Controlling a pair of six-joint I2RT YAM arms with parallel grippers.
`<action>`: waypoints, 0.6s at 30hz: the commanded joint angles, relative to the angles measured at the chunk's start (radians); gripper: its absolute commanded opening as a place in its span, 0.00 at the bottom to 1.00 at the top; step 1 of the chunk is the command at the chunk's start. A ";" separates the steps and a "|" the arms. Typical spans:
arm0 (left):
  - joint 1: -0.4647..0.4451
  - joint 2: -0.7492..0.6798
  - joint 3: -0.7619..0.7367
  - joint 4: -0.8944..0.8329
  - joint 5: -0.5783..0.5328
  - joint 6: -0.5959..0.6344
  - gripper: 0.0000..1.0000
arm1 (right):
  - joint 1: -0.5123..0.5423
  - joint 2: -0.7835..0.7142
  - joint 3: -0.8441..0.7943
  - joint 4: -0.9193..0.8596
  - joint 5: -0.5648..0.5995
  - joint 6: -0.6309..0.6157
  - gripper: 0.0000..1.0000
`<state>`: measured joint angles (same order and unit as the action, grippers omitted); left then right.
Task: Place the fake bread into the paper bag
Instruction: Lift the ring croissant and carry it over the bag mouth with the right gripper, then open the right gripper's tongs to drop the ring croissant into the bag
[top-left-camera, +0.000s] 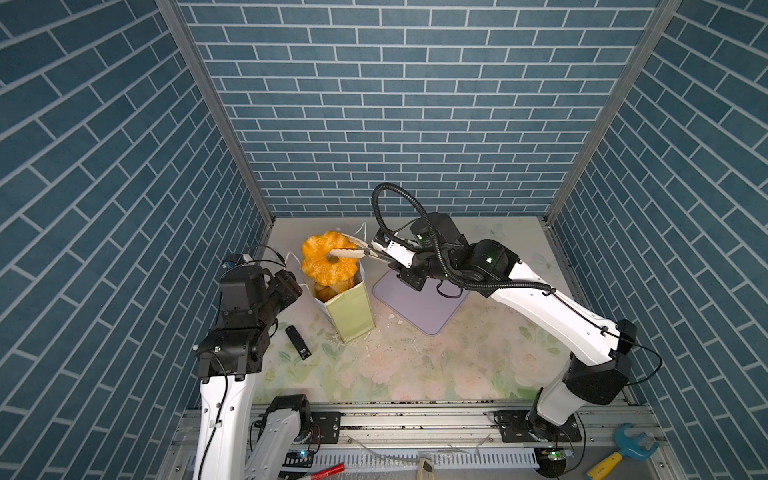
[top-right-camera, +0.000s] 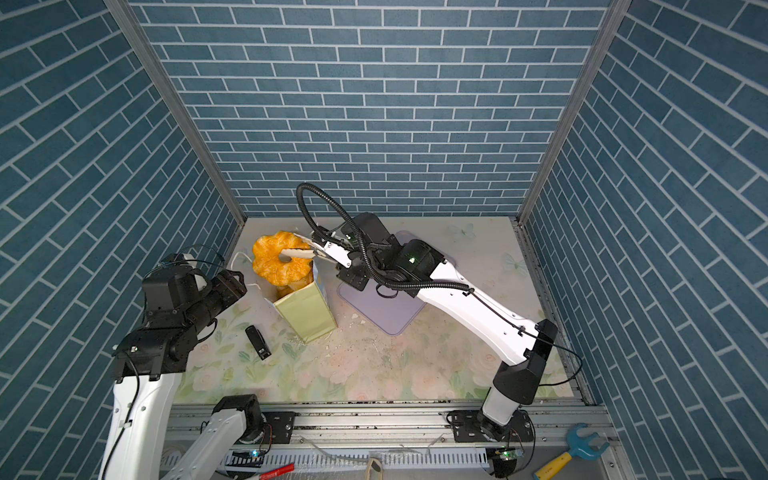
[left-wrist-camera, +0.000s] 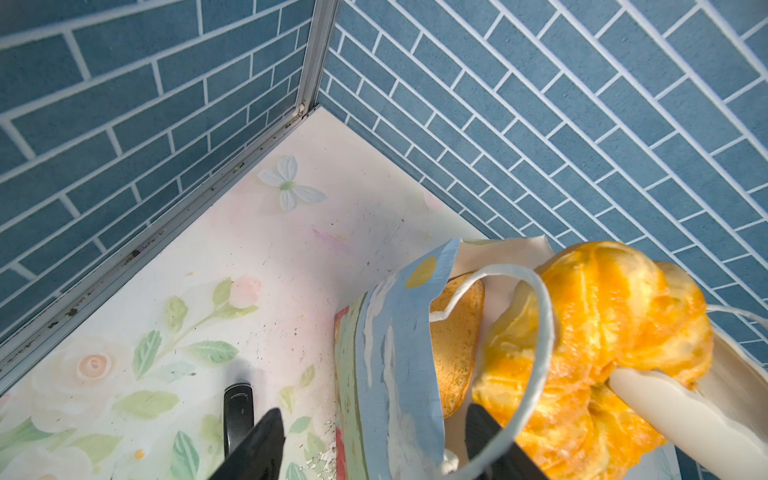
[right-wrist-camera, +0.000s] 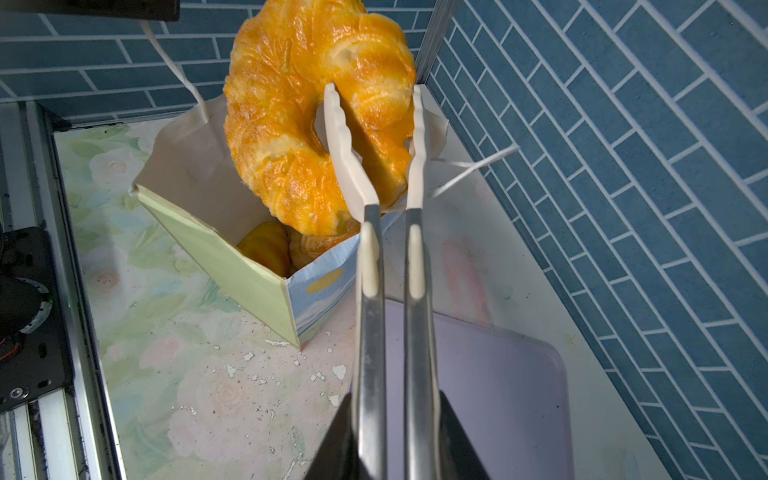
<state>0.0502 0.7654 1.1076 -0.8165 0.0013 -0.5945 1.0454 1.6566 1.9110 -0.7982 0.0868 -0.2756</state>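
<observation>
A big glossy ring croissant (top-left-camera: 328, 259) (top-right-camera: 282, 259) (right-wrist-camera: 291, 124), a piece of the fake bread, hangs over the open mouth of the paper bag (top-left-camera: 351, 313) (top-right-camera: 307, 313) (right-wrist-camera: 224, 253), its lower edge dipping inside. Metal tongs (right-wrist-camera: 370, 266) with white tips pinch its ring. My right gripper (right-wrist-camera: 392, 415) (top-left-camera: 397, 253) is shut on the tongs' handles. More bread (right-wrist-camera: 266, 245) lies inside the bag. My left gripper (left-wrist-camera: 374, 428) (top-left-camera: 291, 286) is open and is to the left of the bag, with both fingers outside.
A flat lavender tray (top-left-camera: 424, 307) (right-wrist-camera: 498, 374) lies right of the bag under my right arm. A small black stick-shaped object (top-left-camera: 298, 341) (left-wrist-camera: 238, 411) lies in front of the bag on the left. White flakes dot the floral mat. A blue-and-yellow toy wrench (top-left-camera: 623, 453) sits at the front right.
</observation>
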 joint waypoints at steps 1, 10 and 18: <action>0.007 -0.006 0.011 -0.003 0.009 -0.001 0.70 | 0.006 0.008 0.029 0.014 0.007 -0.031 0.31; 0.007 -0.006 -0.002 0.006 0.039 -0.011 0.70 | 0.012 0.038 0.098 0.003 0.029 -0.011 0.42; 0.007 0.005 -0.020 0.030 0.092 -0.013 0.70 | 0.019 0.027 0.146 0.030 0.028 0.027 0.40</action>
<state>0.0502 0.7662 1.0981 -0.8059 0.0647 -0.6121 1.0580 1.6981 2.0090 -0.8211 0.1047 -0.2790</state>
